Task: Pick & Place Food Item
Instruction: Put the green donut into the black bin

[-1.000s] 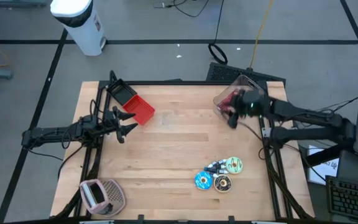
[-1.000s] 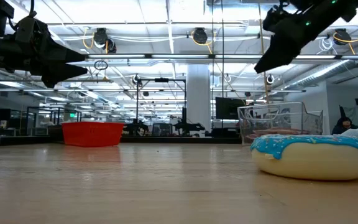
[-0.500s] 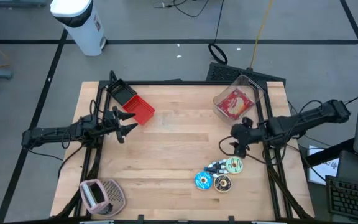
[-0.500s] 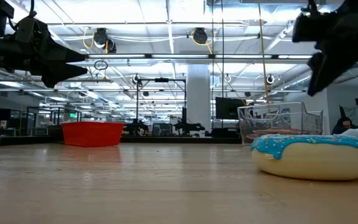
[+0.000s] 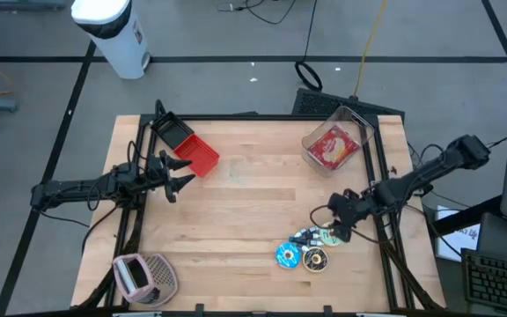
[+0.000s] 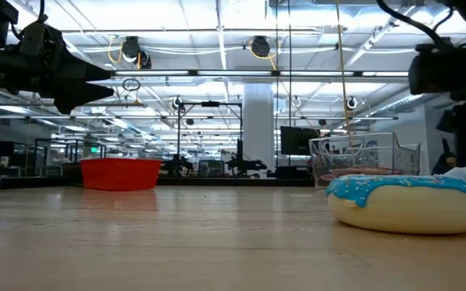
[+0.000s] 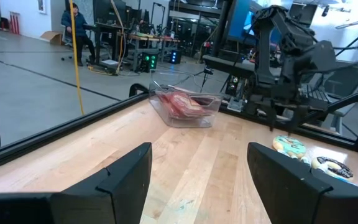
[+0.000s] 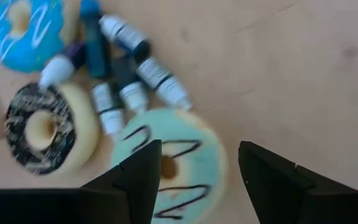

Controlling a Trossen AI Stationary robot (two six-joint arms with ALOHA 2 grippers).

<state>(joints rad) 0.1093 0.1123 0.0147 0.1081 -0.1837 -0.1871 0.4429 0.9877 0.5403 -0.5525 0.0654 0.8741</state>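
Overhead, round glossy mint-iced doughnut [image 8: 173, 163], right gripper [image 8: 199, 160] fingers parted

The middle of the wooden table [image 5: 253, 202] lies bare, open passage. Near the right edge, three donuts [image 5: 311, 246] and small bottles [image 8: 129, 74] crowd together, touching; the clear container [image 5: 334, 145] stands behind them, the red bin [image 5: 199, 157] far left.

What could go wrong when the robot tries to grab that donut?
The right end effector hangs open over the pale green donut. Small dropper bottles lie touching the donut, so a finger might knock or pinch one instead. The chocolate donut sits close beside it and could get bumped too.
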